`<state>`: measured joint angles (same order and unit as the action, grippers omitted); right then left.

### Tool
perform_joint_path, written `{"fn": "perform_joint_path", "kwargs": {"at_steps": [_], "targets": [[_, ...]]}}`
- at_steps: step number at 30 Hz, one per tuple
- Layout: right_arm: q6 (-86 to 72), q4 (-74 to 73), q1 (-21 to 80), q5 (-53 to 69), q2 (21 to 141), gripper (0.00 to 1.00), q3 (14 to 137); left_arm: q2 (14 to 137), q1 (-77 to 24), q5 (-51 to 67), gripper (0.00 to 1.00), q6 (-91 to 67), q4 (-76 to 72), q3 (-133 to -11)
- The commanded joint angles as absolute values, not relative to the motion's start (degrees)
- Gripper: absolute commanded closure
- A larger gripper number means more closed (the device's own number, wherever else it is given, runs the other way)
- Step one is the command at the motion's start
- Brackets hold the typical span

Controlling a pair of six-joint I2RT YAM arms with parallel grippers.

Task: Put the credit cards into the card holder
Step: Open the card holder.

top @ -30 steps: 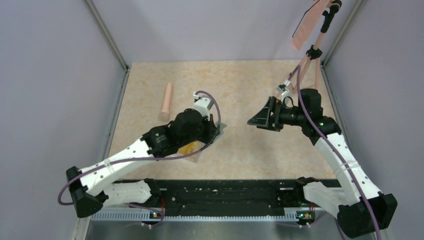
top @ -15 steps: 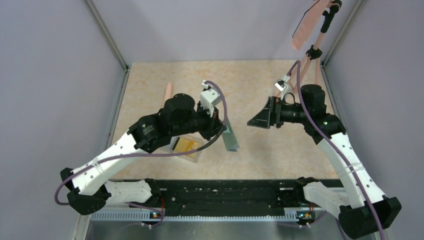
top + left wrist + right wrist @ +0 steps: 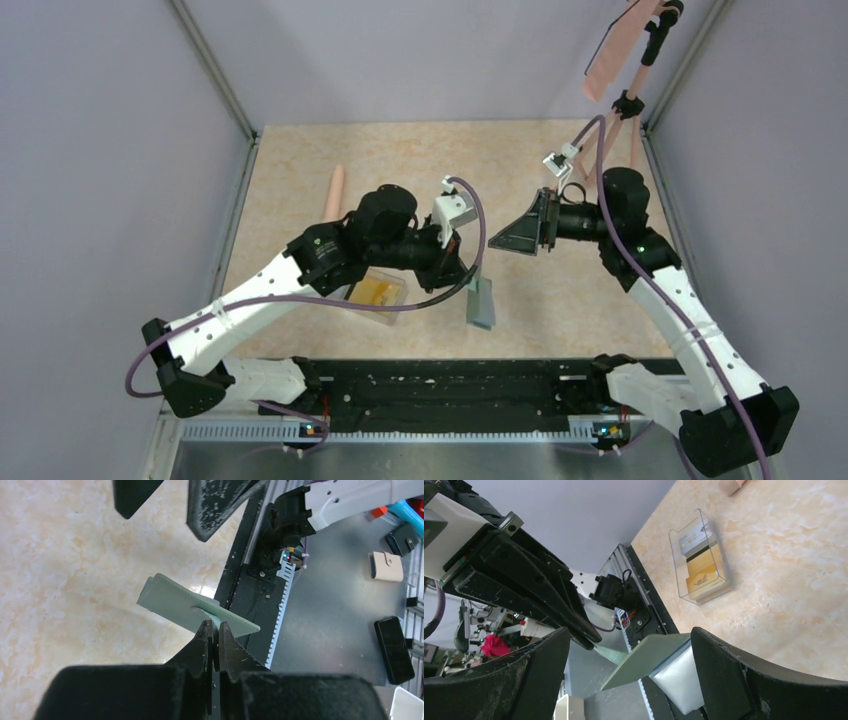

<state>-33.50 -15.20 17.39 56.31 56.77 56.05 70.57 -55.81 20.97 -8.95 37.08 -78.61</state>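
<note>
The left fingers [image 3: 214, 636] are pinched tight on the small snap tab of the green card holder [image 3: 176, 602], which hangs clear of the worktop [image 3: 560, 300], tilted, near the front edge between the two arms. In the right wrist view its muted-green cover sits in front of a pale blue see-through page, slightly fanned apart.

The right fingers [image 3: 505, 238] stand wide apart with nothing between them, pointing toward the card holder from just beside it and not touching it.

The credit cards [image 3: 704, 572] lie inside a clear plastic box [image 3: 380, 293] on the worktop under the left arm: yellow-orange ones toward one end, a pale whitish one at the other. A peach-coloured rod [image 3: 335, 192] lies on the worktop beyond the left arm, well apart from the box
</note>
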Motion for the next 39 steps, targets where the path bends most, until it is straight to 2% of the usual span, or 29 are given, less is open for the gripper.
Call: {"fn": "perform_joint_path", "kwargs": {"at_steps": [1, 6, 11, 16, 21, 32, 39], "targets": [[-39.5, -2.5, 18.7, 59.8, 57.0, 0.11, 53.7, 70.7, -55.7, 27.7, 1.0, -5.7, 34.0, -79.2], [-41.1, 1.9, 21.6, 61.0, 59.2, 0.12, 52.8, 71.1, -55.7, 27.7, 1.0, -5.6, 33.7, -79.2], [-36.2, -5.5, 22.1, 63.8, 59.0, 0.16, 53.0, 68.3, -55.7, 23.5, 1.0, -5.2, 31.2, -77.8], [-36.6, -7.0, 22.1, 68.1, 57.3, 0.2, 51.2, 63.5, -55.7, 19.4, 1.0, -5.2, 26.0, -73.0], [-36.7, -8.1, 22.1, 67.2, 55.9, 0.22, 51.2, 61.8, -55.7, 21.9, 1.0, -4.4, 24.7, -71.0], [-40.5, -0.6, 22.7, 64.8, 57.0, 0.16, 50.7, 67.0, -55.7, 35.3, 1.0, -2.1, 27.7, -74.1], [-44.2, 5.9, 26.1, 65.2, 57.4, 0.17, 47.1, 68.0, -55.7, 34.0, 1.0, -1.5, 26.5, -75.2]]}}
